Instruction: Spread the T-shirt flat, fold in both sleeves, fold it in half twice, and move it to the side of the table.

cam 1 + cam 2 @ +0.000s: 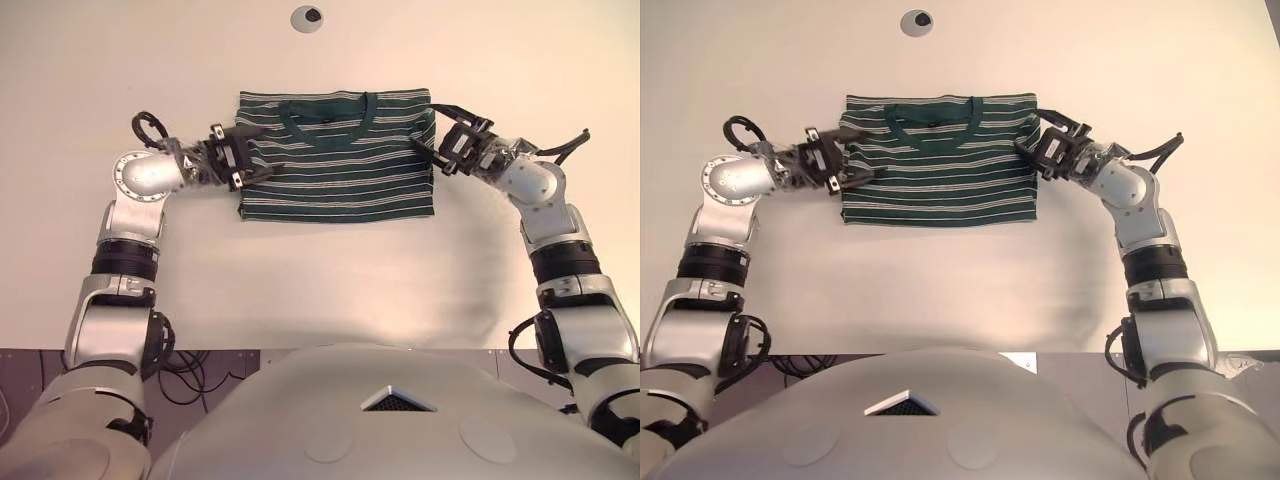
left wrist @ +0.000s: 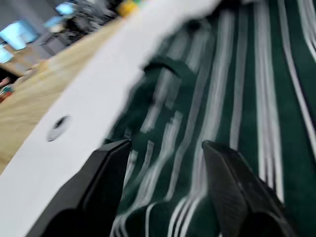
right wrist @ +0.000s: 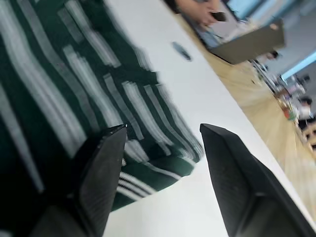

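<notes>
The T-shirt (image 1: 340, 160), dark green with thin white stripes, lies on the white table (image 1: 320, 270) as a tidy rectangle with both sleeves folded in and the collar at the far edge. My left gripper (image 1: 252, 152) hovers over the shirt's left edge, open, its fingers (image 2: 106, 182) spread above the striped cloth (image 2: 237, 123). My right gripper (image 1: 437, 148) is at the shirt's right edge, also open, with its fingers (image 3: 106, 168) over the folded sleeve corner (image 3: 158, 148). Neither holds anything.
A small round grey inset (image 1: 307, 18) sits in the table beyond the shirt. Bare tabletop stretches on all sides of the shirt. The table's near edge (image 1: 200, 348) runs just in front of me.
</notes>
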Controlling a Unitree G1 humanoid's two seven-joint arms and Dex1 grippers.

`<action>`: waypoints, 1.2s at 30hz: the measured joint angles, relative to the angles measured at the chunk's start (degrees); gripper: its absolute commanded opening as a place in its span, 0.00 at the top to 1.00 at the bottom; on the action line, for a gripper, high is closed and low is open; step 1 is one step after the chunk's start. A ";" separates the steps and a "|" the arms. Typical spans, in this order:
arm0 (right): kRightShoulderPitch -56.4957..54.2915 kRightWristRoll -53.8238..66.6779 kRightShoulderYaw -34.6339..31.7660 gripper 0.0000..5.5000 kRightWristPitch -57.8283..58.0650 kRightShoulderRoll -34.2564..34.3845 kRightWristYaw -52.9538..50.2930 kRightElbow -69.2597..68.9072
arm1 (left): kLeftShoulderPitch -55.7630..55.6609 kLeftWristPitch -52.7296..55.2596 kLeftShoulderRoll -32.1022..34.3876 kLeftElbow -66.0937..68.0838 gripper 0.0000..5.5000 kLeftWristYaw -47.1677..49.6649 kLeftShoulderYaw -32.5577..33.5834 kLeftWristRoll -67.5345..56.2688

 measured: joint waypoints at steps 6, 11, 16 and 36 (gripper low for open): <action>4.42 4.16 4.86 0.51 -3.41 -3.80 9.94 -8.13 | -8.49 -7.70 4.86 -0.33 0.52 18.73 -10.28 23.90; 10.24 10.18 10.11 0.51 -2.54 -3.61 17.66 -19.69 | -21.62 -4.53 4.53 5.48 0.52 41.87 -24.44 49.63; 9.03 9.69 14.38 0.51 -2.29 3.27 16.89 -22.03 | -33.39 0.25 -0.07 16.06 0.52 68.21 -41.32 71.48; 6.20 -0.09 3.61 0.51 -2.48 -4.69 3.21 -11.28 | -21.29 -13.63 5.98 20.47 0.52 54.52 -30.60 35.33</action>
